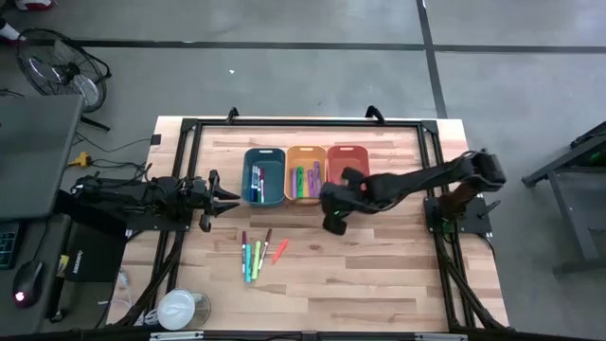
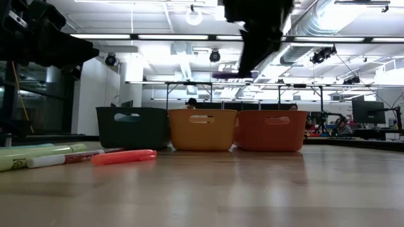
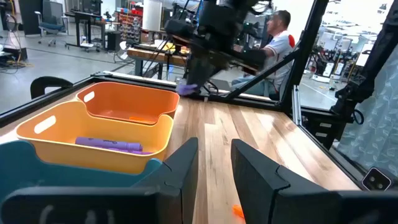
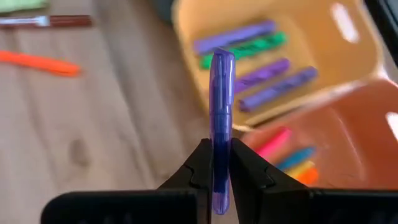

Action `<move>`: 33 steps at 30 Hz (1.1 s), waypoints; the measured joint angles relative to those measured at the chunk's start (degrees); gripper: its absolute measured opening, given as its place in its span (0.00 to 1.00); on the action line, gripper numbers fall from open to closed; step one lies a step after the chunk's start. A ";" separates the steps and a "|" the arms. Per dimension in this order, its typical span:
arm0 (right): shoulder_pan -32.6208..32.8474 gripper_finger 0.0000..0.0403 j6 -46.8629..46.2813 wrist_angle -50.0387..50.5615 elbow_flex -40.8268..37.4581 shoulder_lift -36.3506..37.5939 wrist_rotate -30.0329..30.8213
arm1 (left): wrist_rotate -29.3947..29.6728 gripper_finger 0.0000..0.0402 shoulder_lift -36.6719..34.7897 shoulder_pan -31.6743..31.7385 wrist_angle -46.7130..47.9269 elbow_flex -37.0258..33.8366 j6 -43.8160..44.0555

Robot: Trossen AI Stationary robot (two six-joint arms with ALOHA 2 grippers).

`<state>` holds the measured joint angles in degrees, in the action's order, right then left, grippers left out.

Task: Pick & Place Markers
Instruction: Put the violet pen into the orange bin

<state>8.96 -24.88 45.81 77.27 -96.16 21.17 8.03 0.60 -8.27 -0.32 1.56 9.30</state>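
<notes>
Purple marker [image 4: 222, 118] sits pinched between the 2 fingers of the right gripper [image 4: 214, 163], held up in the air just in front of the yellow-orange bin [image 1: 306, 152], on the side nearer the loose markers. From the wrist camera the marker stands straight out past the fingertips, with the fingers pressed onto its lower half, so the hold looks firm and centred.

The yellow-orange bin already carries 3 purple markers [image 4: 258, 74] and a green one [image 4: 249, 48], so I judge it to be the place for this one. To do the drop well, the arm should carry the marker over the bin's near wall and let the fingers part only once the whole length is above the open middle, held low enough that it does not bounce out. Because the marker sticks out past the fingers, its tip could catch the rim if it goes in too flat or too early.

Just beside the yellow-orange bin, on one side, is the orange bin [image 1: 347, 154] with pink, blue and orange markers; on the other side is the teal bin [image 1: 264, 174]. Further from the bins, a handful of loose markers [image 1: 256, 253] lie on the table [image 1: 379, 275], still to be sorted.

The left gripper [image 1: 227, 197] waits near the teal bin, its fingers [image 3: 258, 168] parted and holding nothing.
</notes>
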 joint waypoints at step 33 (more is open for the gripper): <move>-23.74 0.06 -35.53 -10.49 -19.08 5.98 -13.25 | -0.04 0.23 0.00 0.02 0.00 0.00 -0.02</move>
<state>-14.79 -60.41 35.32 58.19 -90.17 7.91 7.99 0.60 -8.25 -0.32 1.56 9.28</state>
